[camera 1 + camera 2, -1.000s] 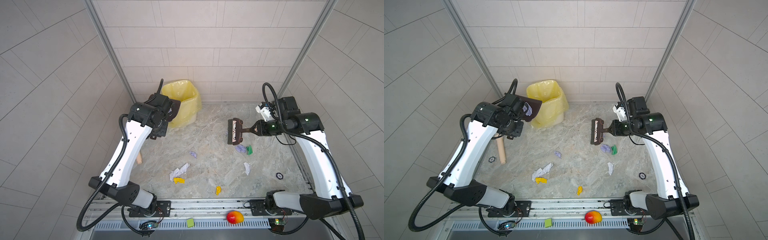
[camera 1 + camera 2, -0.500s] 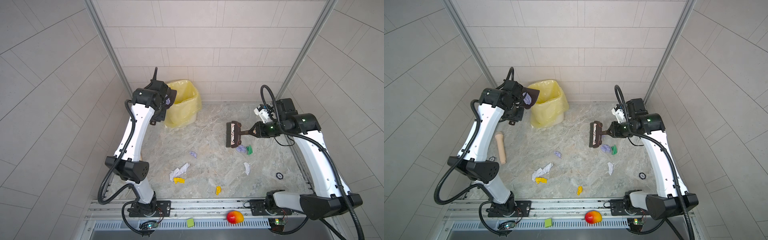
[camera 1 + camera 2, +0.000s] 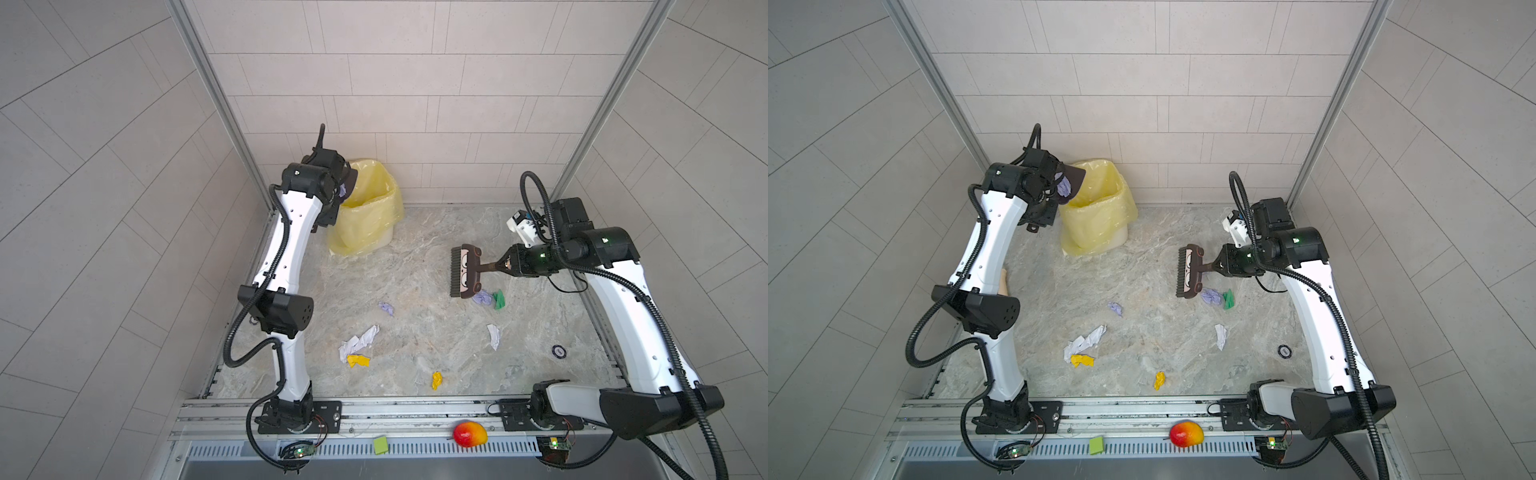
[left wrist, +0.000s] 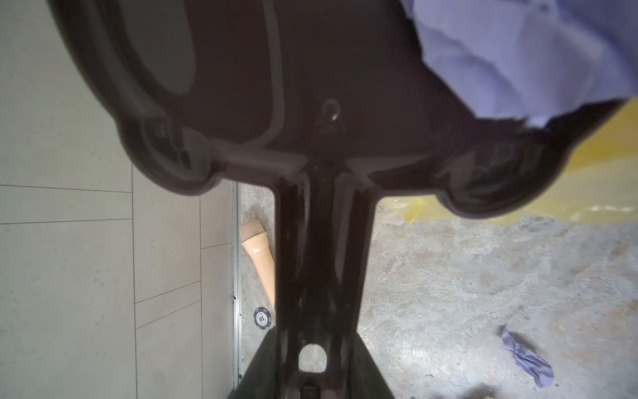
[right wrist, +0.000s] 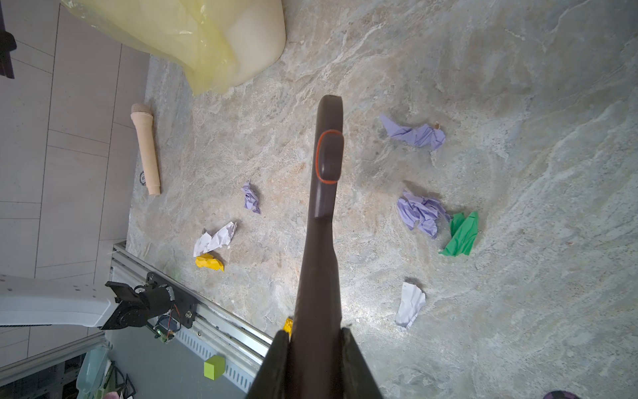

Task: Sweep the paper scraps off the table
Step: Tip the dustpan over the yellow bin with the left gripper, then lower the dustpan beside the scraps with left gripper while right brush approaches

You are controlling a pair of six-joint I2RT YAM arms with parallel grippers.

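Left end effector, pinching the dustpan handle, has swung up to the bin, upper left; its lavender scrap can drop

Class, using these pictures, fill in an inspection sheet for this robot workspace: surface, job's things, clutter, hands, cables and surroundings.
Surface: marble-patterned table, scraps scattered across it.
Job's things: paper scraps, lavender, white, yellow and green, lying loose; one lavender scrap sits in the dustpan at the rim of the yellow-lined bin.
Clutter: beige toy microphone and poker chip on the table; mango and lime-green square on the front frame.
Hands: left hand shut on the dustpan handle; right hand shut on the brush handle.
Cables: black conduit loops along each arm.
Surroundings: tiled walls.
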